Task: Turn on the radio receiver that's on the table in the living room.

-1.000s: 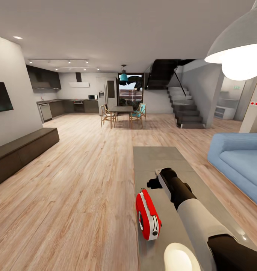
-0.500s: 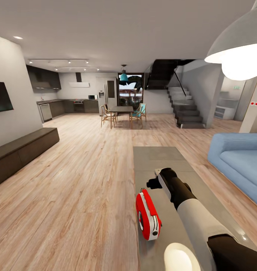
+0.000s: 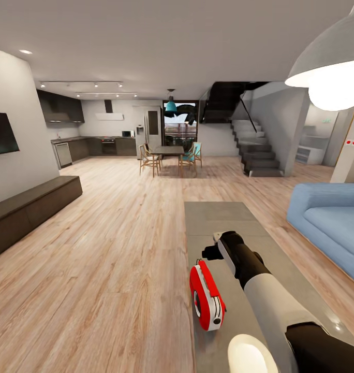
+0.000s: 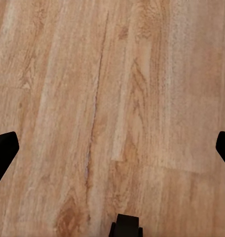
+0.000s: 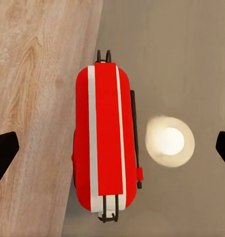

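Note:
The red radio receiver (image 3: 207, 296) with white trim stands upright near the left edge of the grey table (image 3: 218, 217) in the living room. My right arm reaches over the table, and the right gripper (image 3: 210, 253) hangs just beyond and above the radio. In the right wrist view the radio (image 5: 105, 143) is seen from above, its thin antenna along one side, between the widely spread fingertips (image 5: 4, 153) of the open right gripper (image 5: 113, 152). The left gripper (image 4: 112, 153) is open over bare wood floor.
A light blue sofa (image 3: 329, 223) stands right of the table. A low dark bench (image 3: 32, 204) runs along the left wall. A white pendant lamp (image 3: 332, 67) hangs at upper right. Dining table with chairs (image 3: 169, 155), kitchen and stairs (image 3: 257, 150) lie far ahead.
The whole head view has shifted slightly to the right, so the camera moved a little. The right arm holds the same pose over the radio.

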{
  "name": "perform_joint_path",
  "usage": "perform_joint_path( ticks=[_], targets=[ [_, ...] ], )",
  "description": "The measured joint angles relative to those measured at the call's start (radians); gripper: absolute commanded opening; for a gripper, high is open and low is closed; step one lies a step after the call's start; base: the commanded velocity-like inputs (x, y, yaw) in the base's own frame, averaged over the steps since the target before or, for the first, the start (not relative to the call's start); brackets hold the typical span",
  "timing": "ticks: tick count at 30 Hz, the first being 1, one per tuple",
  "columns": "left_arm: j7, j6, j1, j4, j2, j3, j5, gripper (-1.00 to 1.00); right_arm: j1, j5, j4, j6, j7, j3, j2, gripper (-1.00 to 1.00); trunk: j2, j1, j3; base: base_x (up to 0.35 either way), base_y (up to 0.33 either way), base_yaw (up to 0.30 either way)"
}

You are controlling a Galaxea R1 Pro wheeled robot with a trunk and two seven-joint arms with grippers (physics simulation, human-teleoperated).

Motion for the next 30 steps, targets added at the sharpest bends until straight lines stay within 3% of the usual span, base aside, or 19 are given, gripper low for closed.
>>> perform_joint_path(
  ticks=[17,22,30],
  targets=[
    [-0.013,0.001,0.0,-0.002,-0.008,-0.003,0.008,1.0,0.0,0.001,0.001,0.001,0.0,0.005,0.0,1.0,0.0,0.0,0.0,0.0,0.0,0.0],
    [-0.014,-0.001,0.0,-0.003,-0.007,-0.003,0.009,1.0,0.0,-0.001,0.001,0.002,0.0,0.05,0.0,1.0,0.0,0.0,0.0,0.0,0.0,0.0],
    [-0.014,-0.001,0.0,-0.002,-0.007,-0.003,0.009,1.0,0.0,-0.001,0.002,0.003,0.0,0.07,0.0,1.0,-0.049,0.027,-0.022,0.0,0.0,0.0]
  ],
)
